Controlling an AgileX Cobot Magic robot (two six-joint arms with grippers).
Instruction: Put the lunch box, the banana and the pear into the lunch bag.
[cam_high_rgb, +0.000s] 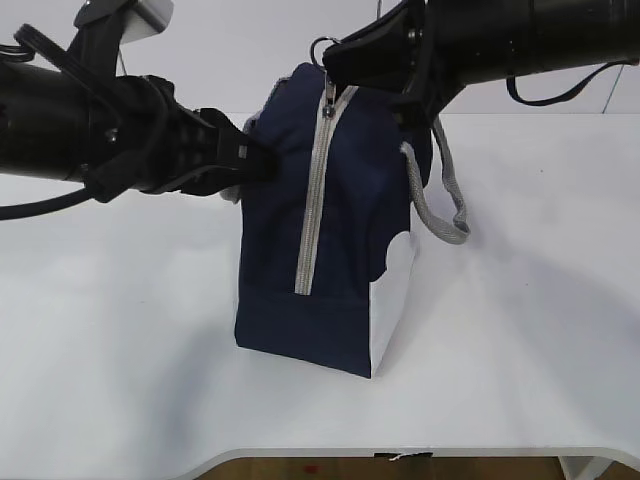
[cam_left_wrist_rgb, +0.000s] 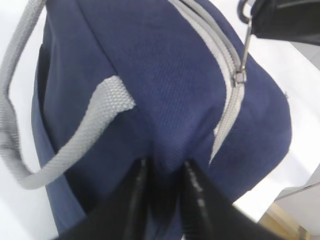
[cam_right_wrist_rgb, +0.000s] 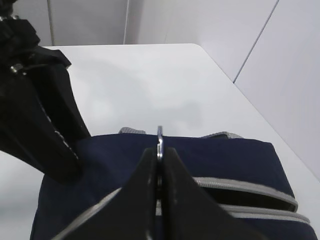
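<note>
The right gripper (cam_right_wrist_rgb: 159, 150) is holding its jaws shut on the metal ring pull (cam_right_wrist_rgb: 159, 136) of the zipper (cam_high_rgb: 318, 190), pinching it at the top of the lunch bag (cam_high_rgb: 350, 230). In the left wrist view the ring pull is hanging taut from those jaws down to the slider near the bag's top edge.

The left gripper (cam_left_wrist_rgb: 161, 172) is pressing its jaws into the navy fabric on the bag's left side, with a fold of cloth bunching between them; they are pinching the lunch bag there, seemingly to brace it.

A grey strap handle (cam_left_wrist_rgb: 85, 130) is looping beside that grip, and the other handle (cam_high_rgb: 445, 200) is dangling on the far side.

The lunch bag is standing upright in the middle of the white bench (cam_high_rgb: 520, 330), its white side panel facing the front right.

The zipper is running closed down the front. As for the task, I judge it is either just starting with the opening of the bag, or ending with it zipped: the lunch box, banana and pear are showing in no view, so I cannot tell whether they are inside.
</note>
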